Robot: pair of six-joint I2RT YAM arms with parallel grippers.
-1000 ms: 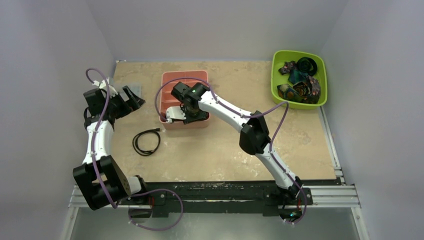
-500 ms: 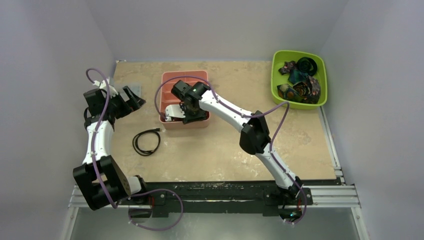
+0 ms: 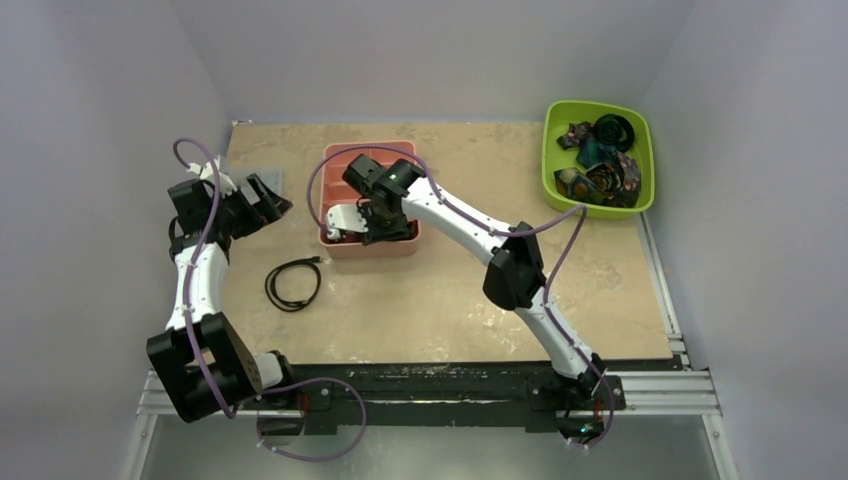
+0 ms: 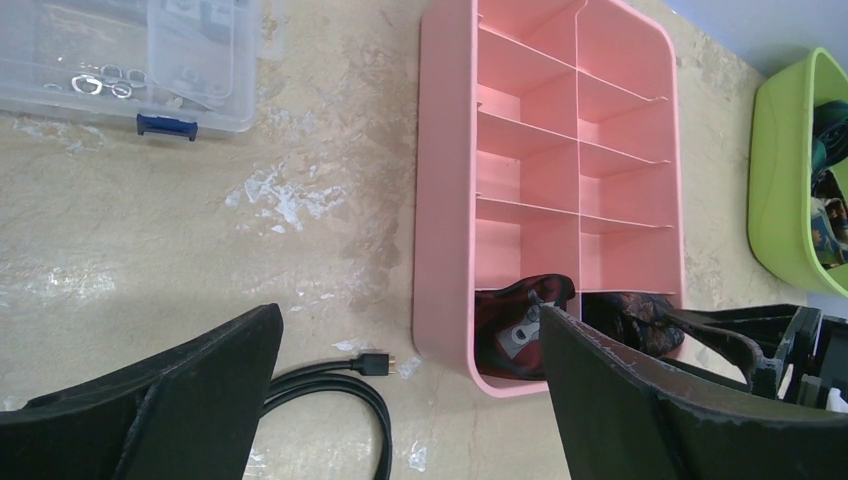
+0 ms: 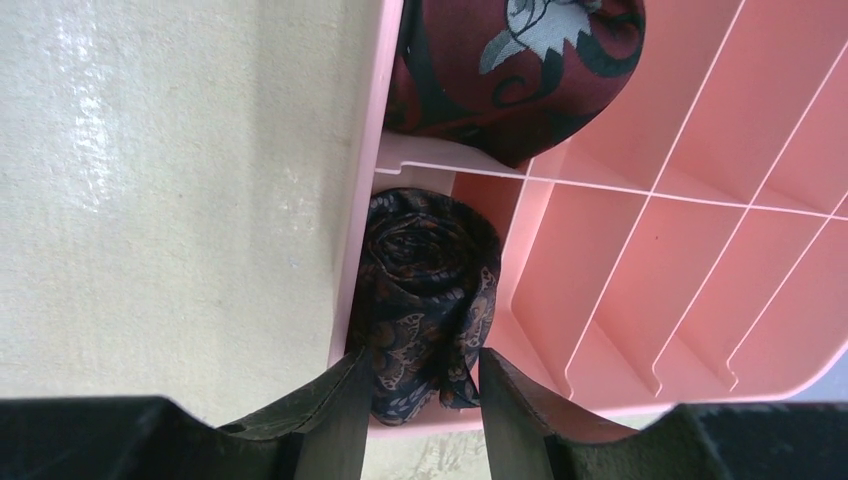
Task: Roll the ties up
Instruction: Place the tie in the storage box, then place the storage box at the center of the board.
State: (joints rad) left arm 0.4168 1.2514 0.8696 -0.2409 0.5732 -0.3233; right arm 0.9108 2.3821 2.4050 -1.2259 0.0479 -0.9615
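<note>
At the near row of the pink tray [image 5: 700,150], your right gripper [image 5: 425,360] stands narrow. Its fingers hover just above the brown tie [image 5: 425,280], which sits coiled in the right-hand corner compartment, against the tray's near wall.

- **Maroon tie [image 5: 510,70]:** coiled, in the compartment just beside it, across the divider.
- **Left gripper [image 4: 410,318]:** wide, holding nothing, above the surface [image 4: 200,230] near the black cable [image 4: 340,385]; not engaged.
- **Green bin [image 3: 552,150]:** more ties [image 3: 600,165] heaped inside, well apart from the tray.

Assessment: the step in hand appears to be seating this coil.

Recommendations:
- If you grip the coil, open your fingers only slightly at first, so the fabric does not cling and drag.
- Note the loose outer edge of the coil by one finger; it looks likely to catch.
- Withdraw straight up, clear of wall and divider.
- Watch that the coil does not spring open; if it loosens, press it down before you leave.
- Keep your left arm out of the way.
</note>
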